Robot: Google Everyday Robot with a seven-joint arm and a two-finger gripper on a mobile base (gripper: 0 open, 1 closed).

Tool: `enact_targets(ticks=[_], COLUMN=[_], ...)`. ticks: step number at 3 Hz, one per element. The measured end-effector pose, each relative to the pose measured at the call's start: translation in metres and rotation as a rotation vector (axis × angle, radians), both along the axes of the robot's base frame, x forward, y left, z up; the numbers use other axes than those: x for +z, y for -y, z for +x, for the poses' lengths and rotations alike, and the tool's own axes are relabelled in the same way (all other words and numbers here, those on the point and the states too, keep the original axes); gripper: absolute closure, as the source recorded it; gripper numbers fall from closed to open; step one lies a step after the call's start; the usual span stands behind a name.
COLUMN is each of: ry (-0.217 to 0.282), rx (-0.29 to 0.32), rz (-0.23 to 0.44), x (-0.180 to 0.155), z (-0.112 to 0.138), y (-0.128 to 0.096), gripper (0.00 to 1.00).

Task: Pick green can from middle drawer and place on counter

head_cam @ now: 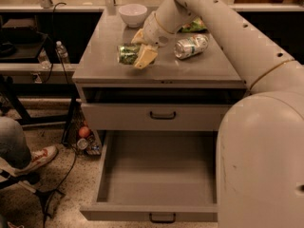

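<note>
The green can (pixel 126 53) lies on its side at the middle left of the counter (pixel 104 56). My gripper (pixel 141 47) reaches down from the upper right, its tan fingers (pixel 146 57) closed around the can's right end. I cannot tell whether the can rests on the counter or hangs just above it. The middle drawer (pixel 156 175) is pulled far out at the bottom of the cabinet. Its flat floor holds nothing.
A paler dented can (pixel 191 46) lies right of my gripper, with a white bowl (pixel 132 14) and a green bag (pixel 192 26) behind. A closed taller-faced drawer (pixel 162 115) sits above the open one. My arm fills the right side. A person's shoe (pixel 35 156) is on the floor at left.
</note>
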State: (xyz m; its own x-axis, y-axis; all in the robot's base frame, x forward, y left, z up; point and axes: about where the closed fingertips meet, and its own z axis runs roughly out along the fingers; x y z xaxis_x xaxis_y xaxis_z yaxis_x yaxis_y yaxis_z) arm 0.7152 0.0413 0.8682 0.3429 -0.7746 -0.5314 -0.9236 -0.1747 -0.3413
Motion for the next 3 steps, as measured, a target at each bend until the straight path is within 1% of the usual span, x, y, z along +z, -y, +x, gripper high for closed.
enact_targets(ticks=[1,2,3], ry=[-0.018,-0.053,-0.077], rx=[-0.053,-0.115,-0.146], rz=[0.003,-0.002,-0.011], x=[-0.002,-0.006,-0.010], z=[0.008,0.018,0.024], y=[0.000,-0.002,-0.002], gripper=[1.00,0.79,0.54])
